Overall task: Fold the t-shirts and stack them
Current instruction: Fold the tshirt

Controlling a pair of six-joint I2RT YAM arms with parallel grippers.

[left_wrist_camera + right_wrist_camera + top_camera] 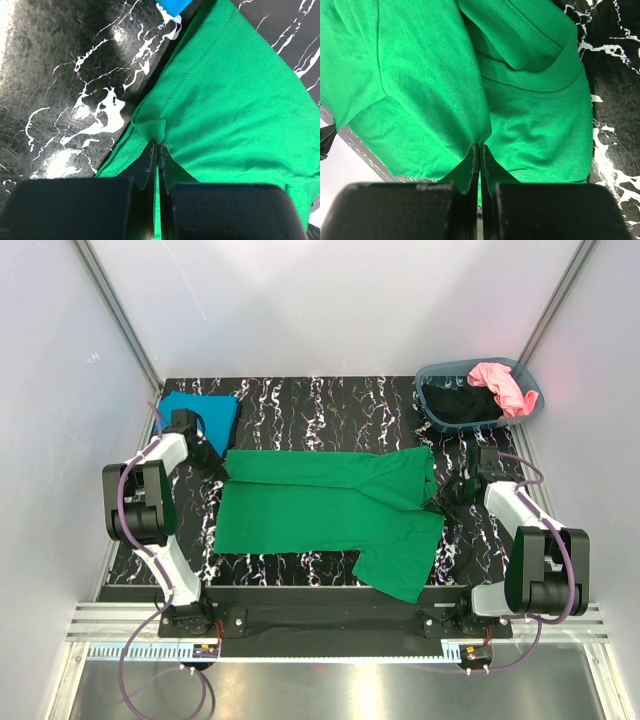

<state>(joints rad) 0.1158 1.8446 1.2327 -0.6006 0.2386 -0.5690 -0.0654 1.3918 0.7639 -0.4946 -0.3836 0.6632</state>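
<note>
Green shirt [320, 505] pinched at both ends
Left gripper [159, 146] and right gripper [479, 146] each clamp a fold, shirt spread between them; the teal shirt [172, 5] beyond the left fingers is mostly cut off.

Black marbled table [320, 400]; plain white walls [330, 300].

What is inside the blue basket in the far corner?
A crumpled pink t-shirt hangs over the right side of the basket, and a black t-shirt fills the rest. Anything beneath them, and the basket's bottom, is covered and cannot be seen.
</note>
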